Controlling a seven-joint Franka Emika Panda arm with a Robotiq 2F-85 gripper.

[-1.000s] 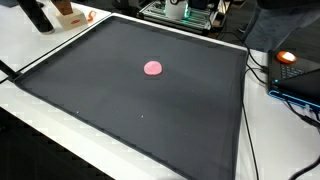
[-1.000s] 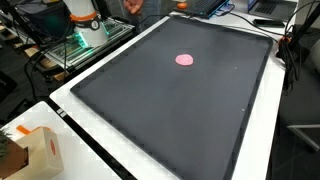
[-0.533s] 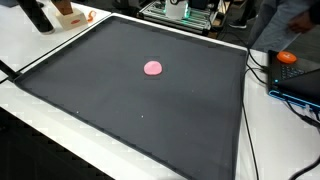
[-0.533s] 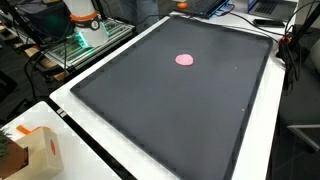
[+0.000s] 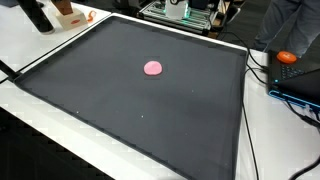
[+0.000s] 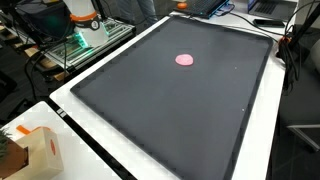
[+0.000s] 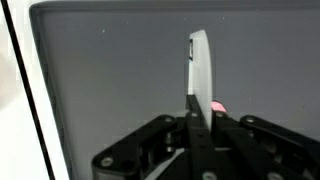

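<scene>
Here's the big dark mat (image 5: 150, 100), spread over nearly all of a white table (image 5: 30, 45), and everything else but a pink lump on it sits around that mat. Past its far edge stands an open metal rack (image 5: 185, 12), with green light glowing among the electronics inside. Off a corner of the mat, a small cardboard box (image 6: 35, 150) rests on the bare white tabletop. Along one side, black cables (image 5: 255, 110) trail beside the mat, near a blue-edged laptop (image 5: 300, 85) and something orange (image 5: 288, 57). Beyond that side lies dark floor (image 6: 300, 150). The light is flat and even, leaving a soft sheen on the mat.
</scene>
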